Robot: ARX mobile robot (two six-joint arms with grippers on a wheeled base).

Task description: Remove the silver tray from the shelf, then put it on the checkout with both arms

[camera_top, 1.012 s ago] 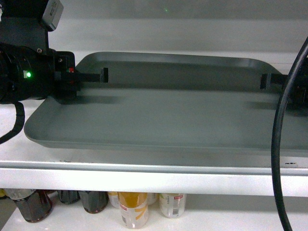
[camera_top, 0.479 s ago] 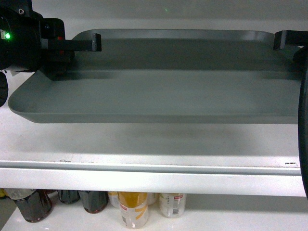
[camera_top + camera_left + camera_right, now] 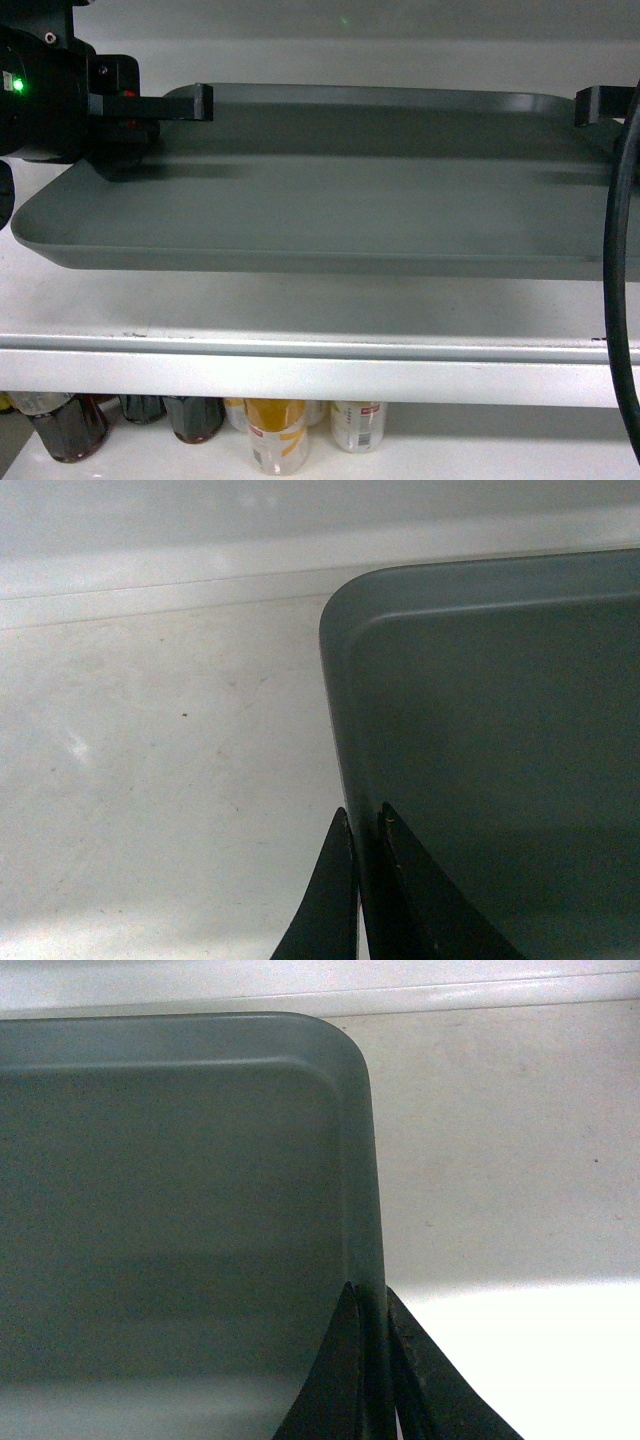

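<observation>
Head view: a white shelf (image 3: 300,325) board with a flat front lip runs the full width, backed by a pale wall. Below the lip, on a lower level, stand dark bottles (image 3: 70,425) at the left and cans (image 3: 278,435), one yellow and one white with red print. The silver tray (image 3: 330,210) hangs above the shelf board with a soft shadow beneath it, its near edge clear of the board. Its long axis runs left to right, and the open face is up, near level. The left end effector (image 3: 140,115) grips the tray's left short rim near the far corner; a green light glows on the black arm behind it. The right end effector (image 3: 600,105) meets the right short rim, partly cut off by the frame edge, and a black cable (image 3: 618,300) hangs down in front.

Left wrist view: the left end effector (image 3: 365,900) is clenched on the tray (image 3: 490,750), one thin black finger outside the rim and one inside. The rounded far corner lies ahead, the shelf (image 3: 160,770) below showing small specks.

Right wrist view: the right end effector (image 3: 372,1380) likewise pinches the rim of the tray (image 3: 170,1210), fingers on either side. White shelf (image 3: 500,1150) lies beyond, brightly lit nearby.
</observation>
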